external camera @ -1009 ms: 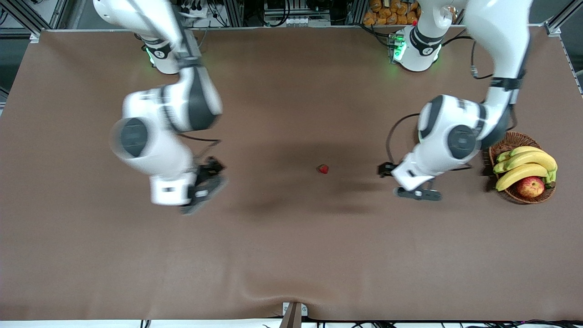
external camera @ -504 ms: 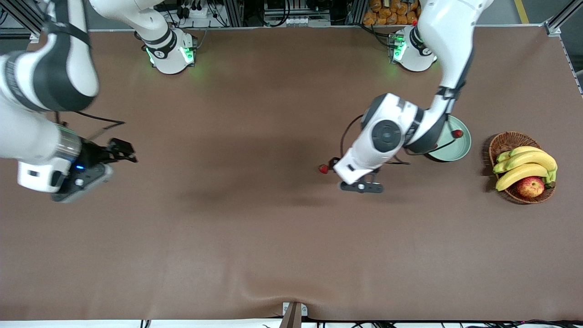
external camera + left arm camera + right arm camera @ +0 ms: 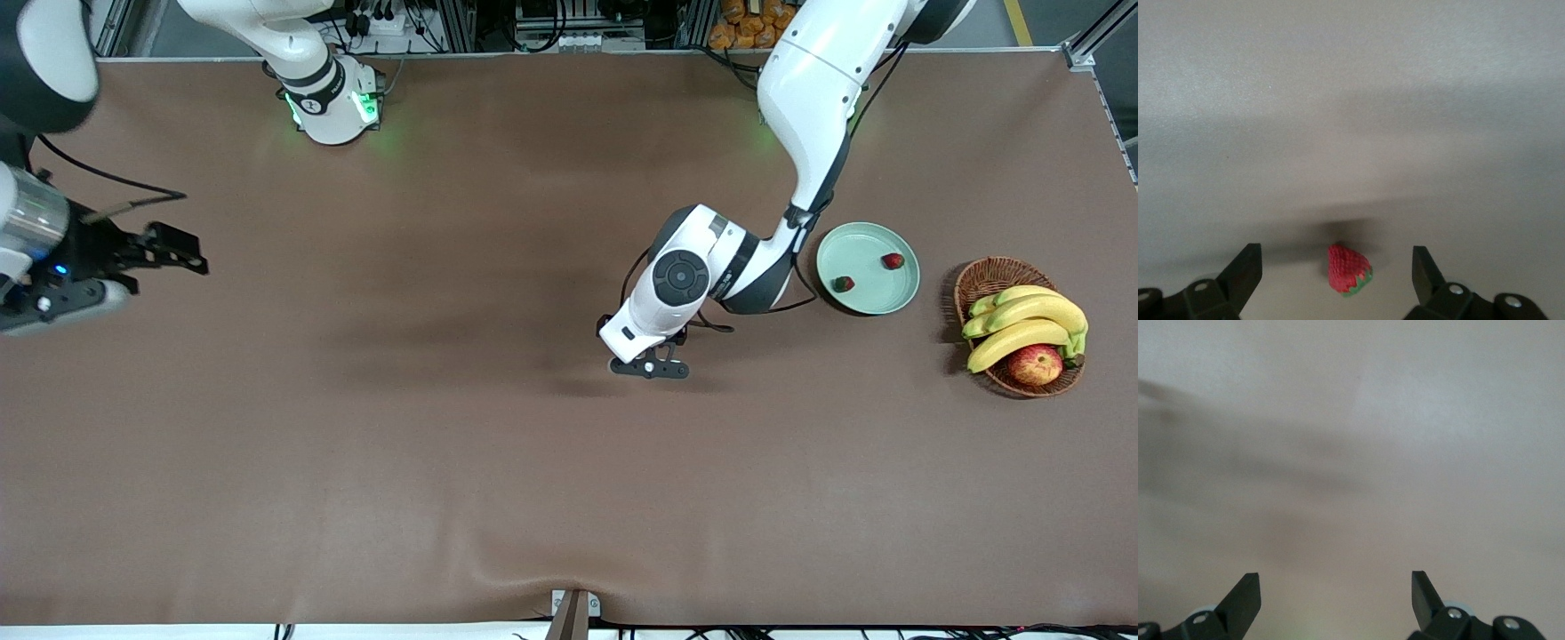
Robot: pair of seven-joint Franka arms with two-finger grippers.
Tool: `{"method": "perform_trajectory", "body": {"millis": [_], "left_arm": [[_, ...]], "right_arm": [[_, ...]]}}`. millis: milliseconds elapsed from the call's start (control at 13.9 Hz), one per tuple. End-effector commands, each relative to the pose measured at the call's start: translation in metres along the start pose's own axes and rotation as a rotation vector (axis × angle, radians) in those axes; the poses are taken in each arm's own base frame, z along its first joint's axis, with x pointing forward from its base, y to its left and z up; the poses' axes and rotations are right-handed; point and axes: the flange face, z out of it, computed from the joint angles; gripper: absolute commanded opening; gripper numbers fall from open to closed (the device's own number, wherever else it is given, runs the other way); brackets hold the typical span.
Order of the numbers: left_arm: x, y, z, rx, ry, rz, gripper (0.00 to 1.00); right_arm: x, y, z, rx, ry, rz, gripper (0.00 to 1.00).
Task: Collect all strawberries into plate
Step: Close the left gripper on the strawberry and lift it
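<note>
Left gripper [image 3: 1336,267] open-fingered over strawberry [image 3: 1348,270], right gripper [image 3: 1336,587] moving away — open.

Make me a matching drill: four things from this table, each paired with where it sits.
Things:
1. apple
2. two strawberries
3. third strawberry
4. right hand

Places:
A. on the plate
B. on the cloth, between the open fingers of the left hand
C. in the basket under the bananas
D. over the right arm's end of the table, open

Pairs: 1-C, 2-A, 3-B, 4-D
</note>
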Motion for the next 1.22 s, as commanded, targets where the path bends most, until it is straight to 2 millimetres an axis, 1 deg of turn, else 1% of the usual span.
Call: {"method": "perform_trajectory", "body": {"millis": [0, 72, 144, 288, 432, 504, 576, 648, 793, 1081, 1153], "left_arm": [[0.0, 0.005, -0.002, 0.023, 0.016, 0.003, 0.91], [-0.002, 0.007, 0.003, 0.024, 0.013, 0.001, 0.9], [-0.009, 0.016, 0.01, 0.028, 0.006, -0.003, 0.9], [-0.011, 0.016, 0.019, 0.036, -0.005, -0.014, 0.86], [-0.015, 0.014, 0.027, 0.045, -0.019, -0.015, 0.86], [-0.015, 0.012, 0.028, 0.047, -0.02, -0.015, 0.82], [-0.016, 0.011, 0.03, 0.05, -0.025, -0.015, 0.76], [-0.017, 0.01, 0.032, 0.052, -0.029, -0.017, 0.71], [-0.017, 0.011, 0.031, 0.052, -0.028, -0.015, 0.64], [-0.018, 0.011, 0.032, 0.053, -0.029, -0.014, 0.61], [-0.018, 0.011, 0.033, 0.053, -0.03, -0.014, 0.57]], "right_arm": [[-0.029, 0.011, -0.017, -0.035, -0.011, 0.052, 1.0], [-0.034, 0.012, -0.02, -0.038, -0.03, 0.068, 1.0], [-0.037, 0.009, -0.021, -0.037, -0.045, 0.102, 1.0], [-0.041, 0.007, -0.029, -0.047, -0.035, 0.139, 1.0], [-0.051, 0.014, -0.041, -0.049, -0.012, 0.155, 1.0], [-0.058, 0.02, -0.046, -0.048, -0.003, 0.17, 1.0], [-0.064, 0.024, -0.051, -0.048, 0.008, 0.18, 1.0], [-0.068, 0.026, -0.055, -0.05, 0.015, 0.186, 1.0], [-0.073, 0.032, -0.059, -0.05, 0.025, 0.199, 1.0], [-0.074, 0.031, -0.063, -0.046, 0.032, 0.198, 1.0], [-0.074, 0.029, -0.064, -0.046, 0.036, 0.19, 1.0]]}}
